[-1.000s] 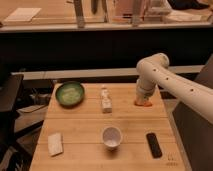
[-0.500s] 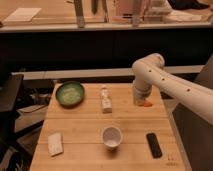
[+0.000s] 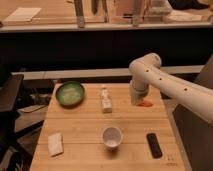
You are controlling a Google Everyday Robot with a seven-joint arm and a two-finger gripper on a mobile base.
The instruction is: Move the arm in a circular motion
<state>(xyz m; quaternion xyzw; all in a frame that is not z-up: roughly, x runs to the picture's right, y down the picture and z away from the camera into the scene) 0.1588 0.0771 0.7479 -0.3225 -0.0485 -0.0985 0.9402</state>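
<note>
The white arm (image 3: 170,82) of thick rounded segments with small dark dots reaches in from the right edge, bends at a bulbous joint (image 3: 145,65) and drops to the wooden table (image 3: 85,127). The gripper (image 3: 137,99) is at its lower end, over the table's right rear part, mostly hidden behind the wrist. A small orange thing (image 3: 146,104) lies on the table right beside it.
On the table are a green bowl (image 3: 70,93) at rear left, a small white bottle (image 3: 105,99) in the middle, a white cup (image 3: 111,136) in front, a white cloth (image 3: 55,143) at front left and a black remote (image 3: 154,145) at front right. A dark counter runs behind.
The arm's elbow and lower end have shifted a little to the left across the frames. The objects on the table have not moved.
</note>
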